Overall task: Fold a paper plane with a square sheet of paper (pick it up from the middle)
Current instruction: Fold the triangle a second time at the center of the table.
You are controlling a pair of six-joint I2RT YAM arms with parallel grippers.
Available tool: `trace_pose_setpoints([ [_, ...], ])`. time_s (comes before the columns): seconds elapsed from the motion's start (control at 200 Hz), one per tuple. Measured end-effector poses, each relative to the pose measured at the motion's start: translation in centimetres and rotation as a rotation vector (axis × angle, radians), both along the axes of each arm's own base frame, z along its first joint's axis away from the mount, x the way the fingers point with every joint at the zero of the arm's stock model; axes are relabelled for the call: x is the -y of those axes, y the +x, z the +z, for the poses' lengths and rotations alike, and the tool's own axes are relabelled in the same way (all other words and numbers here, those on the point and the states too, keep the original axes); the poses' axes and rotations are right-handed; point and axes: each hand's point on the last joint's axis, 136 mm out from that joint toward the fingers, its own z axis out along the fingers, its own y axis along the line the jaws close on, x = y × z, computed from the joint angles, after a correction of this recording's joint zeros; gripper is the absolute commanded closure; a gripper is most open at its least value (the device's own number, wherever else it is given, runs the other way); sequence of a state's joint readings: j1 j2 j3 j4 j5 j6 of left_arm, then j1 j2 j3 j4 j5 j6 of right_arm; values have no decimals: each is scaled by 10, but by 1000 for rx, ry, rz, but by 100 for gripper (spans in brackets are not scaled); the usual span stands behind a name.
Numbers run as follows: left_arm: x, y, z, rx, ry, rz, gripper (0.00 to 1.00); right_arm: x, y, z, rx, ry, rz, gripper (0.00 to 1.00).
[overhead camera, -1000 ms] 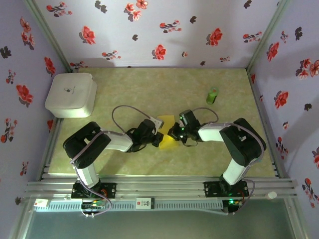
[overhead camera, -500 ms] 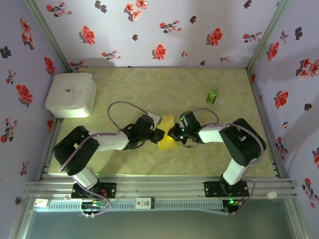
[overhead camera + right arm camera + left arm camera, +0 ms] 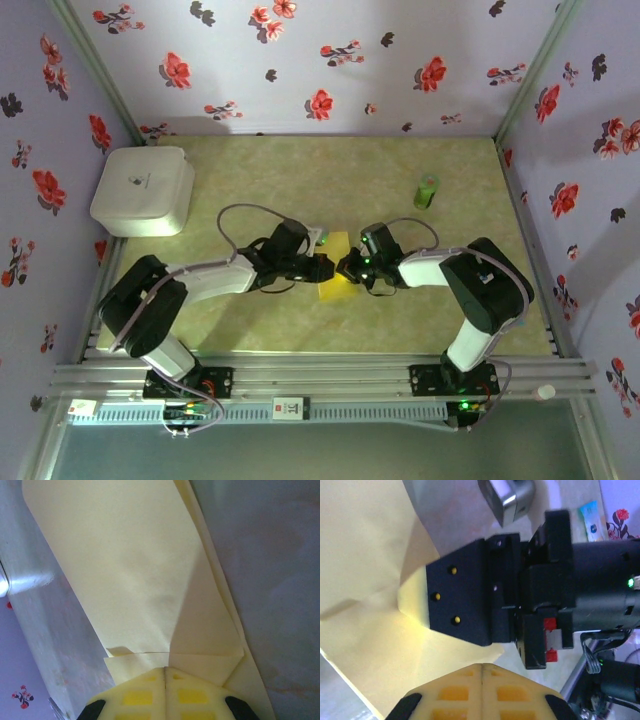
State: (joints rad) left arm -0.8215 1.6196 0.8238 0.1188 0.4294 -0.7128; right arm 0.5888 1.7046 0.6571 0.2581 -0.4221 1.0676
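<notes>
The square sheet of paper [image 3: 333,290] is bright yellow and partly folded, lying mid-table between my two grippers. In the right wrist view the paper [image 3: 130,565] lies flat with folded flaps running under my right gripper [image 3: 165,669], which is shut and rests on it. My left gripper [image 3: 482,666] is shut and raised above the paper [image 3: 365,555]. The right gripper's black fingers [image 3: 465,600] sit on the sheet just ahead. From above, the left gripper [image 3: 328,268] and right gripper [image 3: 345,268] nearly meet over the paper.
A white rounded box [image 3: 145,190] stands at the back left. A small green cylinder [image 3: 427,191] stands at the back right. Flowered walls close in three sides, and a metal rail [image 3: 320,378] runs along the near edge.
My left arm has raised its gripper above the paper's left edge. The right arm has stayed put.
</notes>
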Motion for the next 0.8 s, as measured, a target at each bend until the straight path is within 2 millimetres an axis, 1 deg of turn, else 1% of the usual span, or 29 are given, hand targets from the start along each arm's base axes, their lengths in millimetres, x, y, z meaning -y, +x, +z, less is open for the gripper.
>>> trace_pose_setpoints([
  [0.2, -1, -10, -25, -93, 36, -19, 98, 0, 0, 0, 0, 0, 0, 100],
  [0.315, -2, -15, -36, -127, 56, -28, 99, 0, 0, 0, 0, 0, 0, 100],
  [0.8, -1, -16, -50, -163, 79, -36, 98, 0, 0, 0, 0, -1, 0, 100],
])
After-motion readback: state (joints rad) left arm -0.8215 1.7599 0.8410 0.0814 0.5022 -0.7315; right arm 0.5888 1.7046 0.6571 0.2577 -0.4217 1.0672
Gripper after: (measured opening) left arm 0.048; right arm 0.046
